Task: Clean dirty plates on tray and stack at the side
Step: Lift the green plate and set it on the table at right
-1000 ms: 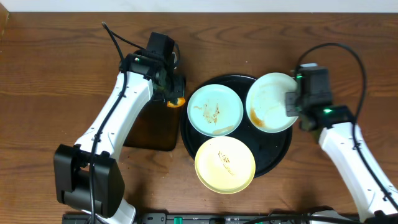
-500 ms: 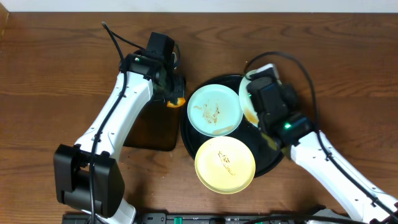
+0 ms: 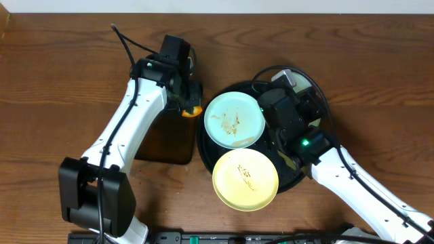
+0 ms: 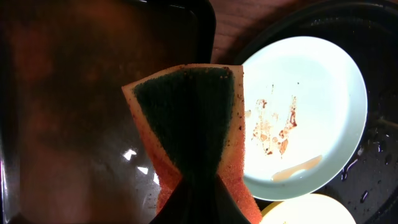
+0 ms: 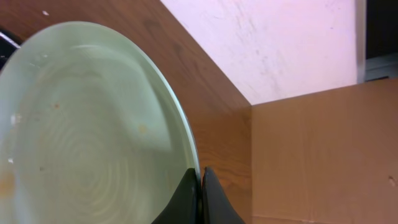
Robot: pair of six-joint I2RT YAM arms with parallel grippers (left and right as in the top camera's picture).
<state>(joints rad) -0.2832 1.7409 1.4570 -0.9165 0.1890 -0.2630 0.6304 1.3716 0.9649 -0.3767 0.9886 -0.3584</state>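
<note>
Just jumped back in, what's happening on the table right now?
The right gripper is shut on the rim of the white plate, tilting it up over the black tray. The left gripper holds a sponge above the brown tray, next to the light blue plate. That plate and the pale yellow plate lie flat with food marks.

text: none legible | labels, brands: none legible | numbers, signs: none legible

Your overhead view is evenly lit and sharp across the tabletop (image 3: 54,81), your left wrist view is dim with small white glints on the brown tray (image 4: 68,124), and your right wrist view blurs the close white plate (image 5: 87,137) beneath a bright, washed-out wall (image 5: 280,43).
</note>
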